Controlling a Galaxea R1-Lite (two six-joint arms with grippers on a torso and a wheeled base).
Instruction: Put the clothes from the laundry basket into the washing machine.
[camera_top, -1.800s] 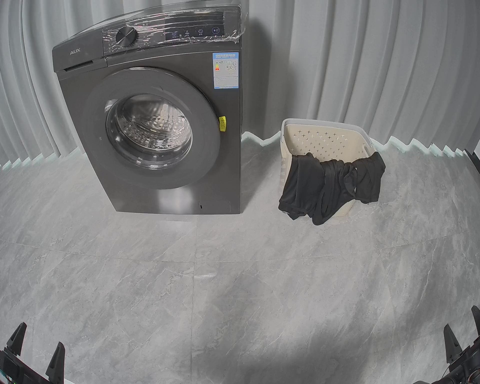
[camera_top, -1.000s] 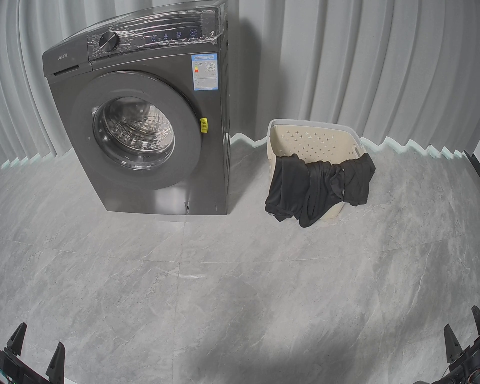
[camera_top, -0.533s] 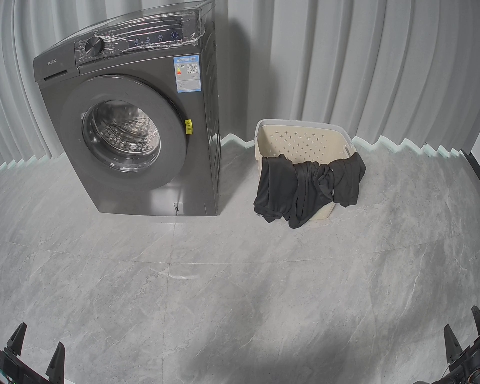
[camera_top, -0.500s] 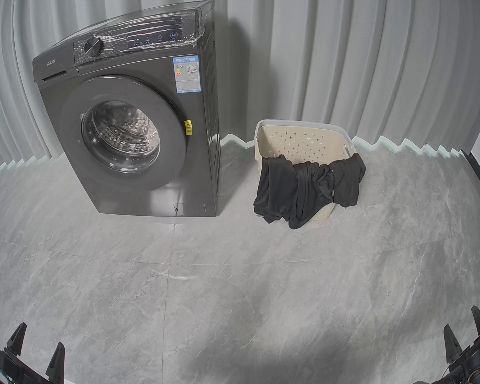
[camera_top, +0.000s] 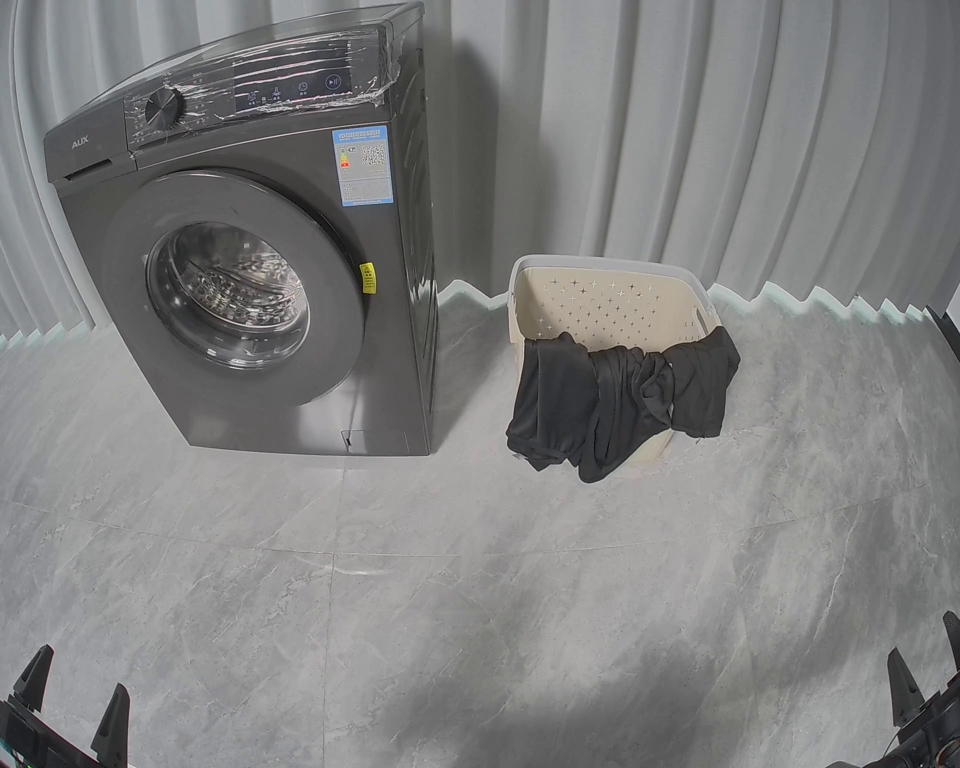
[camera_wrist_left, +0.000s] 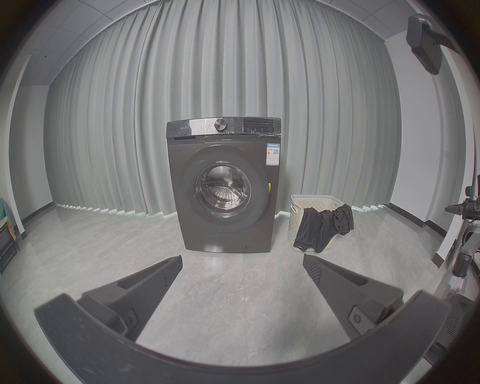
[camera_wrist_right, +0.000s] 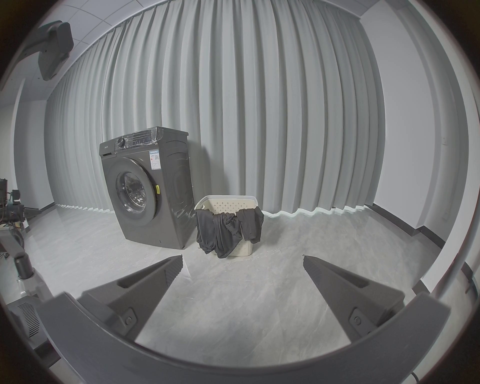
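A dark grey washing machine (camera_top: 250, 300) stands on the floor at the far left, its round glass door shut. To its right is a cream laundry basket (camera_top: 600, 266). Black clothes (camera_top: 610, 400) hang over the basket's front rim and down to the floor. My left gripper (camera_top: 80, 670) is low at the near left, open and holding nothing. My right gripper (camera_top: 922, 637) is low at the near right, also open with nothing in it. Both are far from the basket. The left wrist view has the machine (camera_wrist_left: 225, 185) and clothes (camera_wrist_left: 322, 227) beyond the open gripper (camera_wrist_left: 241, 259). The right wrist view has the basket (camera_wrist_right: 227, 204) beyond its own open gripper (camera_wrist_right: 241, 260).
Grey tiled floor (camera_top: 480, 600) stretches between me and the machine and basket. Pleated white curtains (camera_top: 700, 140) close off the back. A dark baseboard (camera_top: 945, 325) marks the wall at the far right.
The whole head view has shifted: machine and basket slid left in the picture, then sit slightly lower and larger. Both grippers keep the same places and stay open.
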